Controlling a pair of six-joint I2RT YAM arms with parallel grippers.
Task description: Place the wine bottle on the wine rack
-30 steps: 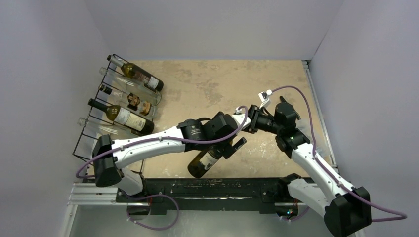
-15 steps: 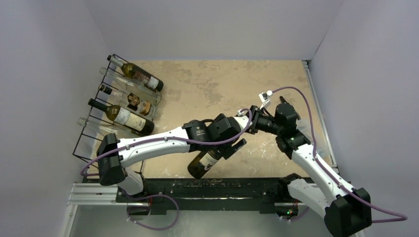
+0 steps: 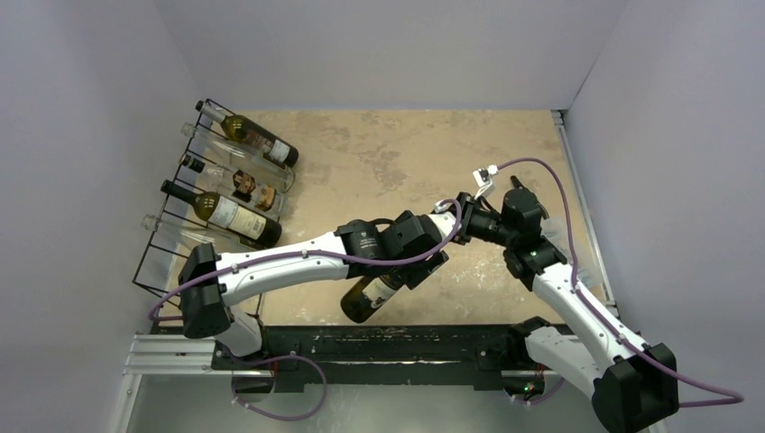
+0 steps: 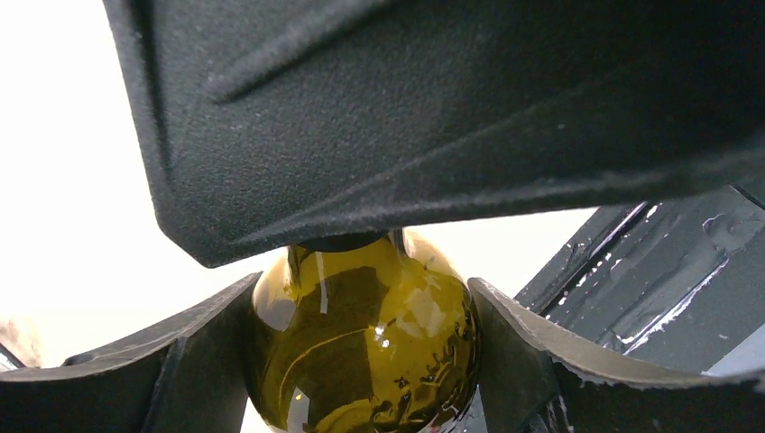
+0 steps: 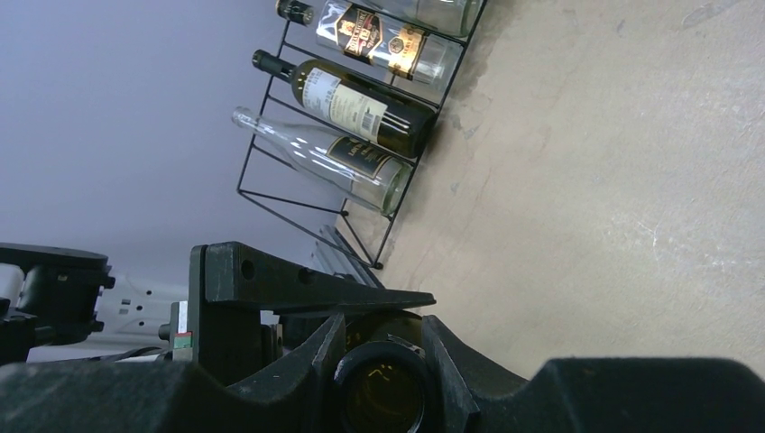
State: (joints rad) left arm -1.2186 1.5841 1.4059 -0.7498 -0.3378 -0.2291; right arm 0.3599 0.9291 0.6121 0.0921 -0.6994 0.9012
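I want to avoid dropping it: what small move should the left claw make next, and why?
Probably squeeze the wine bottle firmly: the left claw only flanks its shoulder, grip unclear, while the right claw holds the mouth.

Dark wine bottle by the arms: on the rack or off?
Off. The wine bottle is slanted, with the left tool on its body and the right tool on its mouth, apart from the rack.

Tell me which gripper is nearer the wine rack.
Left. The left gripper, on the wine bottle's body, lies rightward of the wine rack; the right gripper, at the bottle's mouth, lies farther right.
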